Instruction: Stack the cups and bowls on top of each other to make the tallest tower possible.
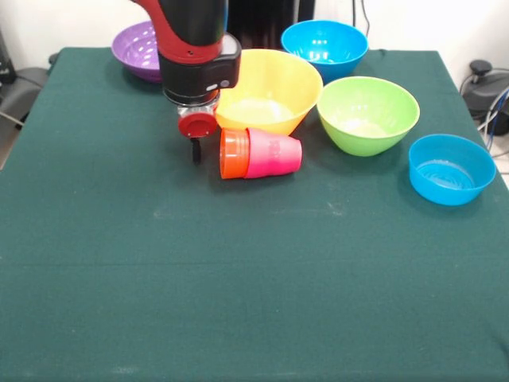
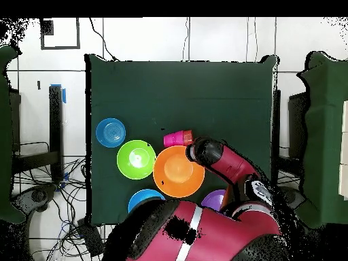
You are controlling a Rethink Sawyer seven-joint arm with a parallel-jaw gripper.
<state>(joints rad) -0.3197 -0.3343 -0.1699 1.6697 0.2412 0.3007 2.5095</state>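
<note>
Green cloth (image 1: 238,278) bare across the near half, bowls (image 1: 269,91) along the far edge, gripper empty, whether open or closed untellable.

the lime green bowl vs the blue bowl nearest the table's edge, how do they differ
The glossy lime green plastic bowl is clearly larger than the small glossy blue plastic bowl. The green bowl's walls flare wide from a narrow base; the blue bowl's walls are steeper and straighter. The green bowl stands beside the big orange-yellow bowl; the blue bowl stands alone near the table's edge. Both are round, upright and look empty.
</note>
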